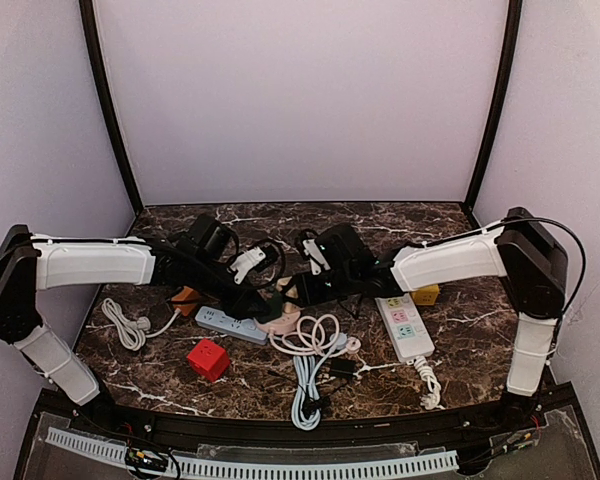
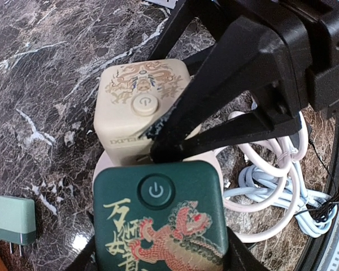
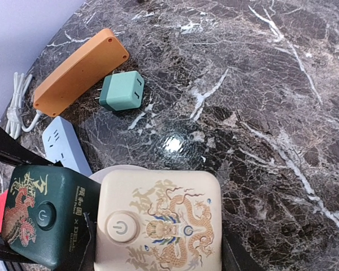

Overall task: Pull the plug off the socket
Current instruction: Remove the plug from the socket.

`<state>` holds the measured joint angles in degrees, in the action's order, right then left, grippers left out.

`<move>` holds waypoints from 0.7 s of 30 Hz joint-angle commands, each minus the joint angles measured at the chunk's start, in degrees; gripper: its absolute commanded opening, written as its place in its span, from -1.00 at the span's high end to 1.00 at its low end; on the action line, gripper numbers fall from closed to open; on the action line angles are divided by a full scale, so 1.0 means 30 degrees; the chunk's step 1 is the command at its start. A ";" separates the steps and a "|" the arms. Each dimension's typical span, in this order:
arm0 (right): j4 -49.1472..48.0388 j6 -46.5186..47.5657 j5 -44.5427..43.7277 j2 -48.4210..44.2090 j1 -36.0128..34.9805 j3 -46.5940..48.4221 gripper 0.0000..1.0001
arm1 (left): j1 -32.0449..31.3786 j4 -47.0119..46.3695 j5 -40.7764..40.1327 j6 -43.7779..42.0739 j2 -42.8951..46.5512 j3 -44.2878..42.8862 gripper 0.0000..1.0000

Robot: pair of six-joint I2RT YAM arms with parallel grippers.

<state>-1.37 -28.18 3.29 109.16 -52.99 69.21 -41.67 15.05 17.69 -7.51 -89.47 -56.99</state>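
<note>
A dark green cube adapter (image 2: 158,220) with a power button and a lion print sits between my left gripper's (image 2: 158,251) fingers, which are shut on its sides. A cream cube adapter (image 3: 158,223) with a dragon print is held the same way by my right gripper (image 3: 158,251). The two cubes sit side by side, about touching, over a pale pink round base (image 1: 280,321). In the left wrist view the right gripper's black fingers cross the cream cube (image 2: 138,96). The joint between the cubes is mostly hidden.
An orange power strip (image 3: 79,70) and a small green charger (image 3: 122,91) lie behind the cubes. A blue-grey strip (image 1: 230,325), a red cube (image 1: 208,358), coiled white cables (image 1: 310,335), a light blue cable (image 1: 305,385) and a white power strip (image 1: 405,325) lie nearby.
</note>
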 commanded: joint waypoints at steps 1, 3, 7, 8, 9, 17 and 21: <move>-0.0482 0.2004 -0.4478 -0.0958 -0.1204 0.0095 1.00 | 0.0101 0.1608 0.0907 -0.0135 -0.0116 -0.0067 0.99; -0.0668 0.3093 -0.5794 -0.1073 -0.1839 -0.0036 1.00 | 0.0367 0.1503 0.1417 0.0038 -0.0183 -0.0114 0.99; -0.1052 0.4293 -0.7399 -0.1092 -0.2708 -0.0262 1.00 | 0.1058 0.1387 0.2731 0.0488 -0.0419 -0.0254 0.99; -0.1088 0.4546 -0.7780 -0.1086 -0.2892 -0.0275 1.00 | 0.1241 0.1375 0.2983 0.0600 -0.0459 -0.0282 0.99; -0.1151 0.4771 -0.8059 -0.1071 -0.3044 -0.0299 1.00 | 0.1325 0.1387 0.3084 0.0643 -0.0547 -0.0317 0.99; -0.0957 0.2797 -0.6968 -0.1380 -0.2357 -0.0377 1.00 | 0.1534 0.1563 0.2931 0.0417 -0.0645 -0.0346 0.99; -0.1034 -0.0525 -0.3984 -0.2137 -0.0593 -0.1075 1.00 | 0.1002 0.1927 0.1390 -0.0244 -0.0736 -0.0311 0.99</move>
<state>-3.18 -21.91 -14.44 106.98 -59.46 67.90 -37.69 15.90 24.95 -7.73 -90.85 -57.39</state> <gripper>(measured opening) 0.487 0.519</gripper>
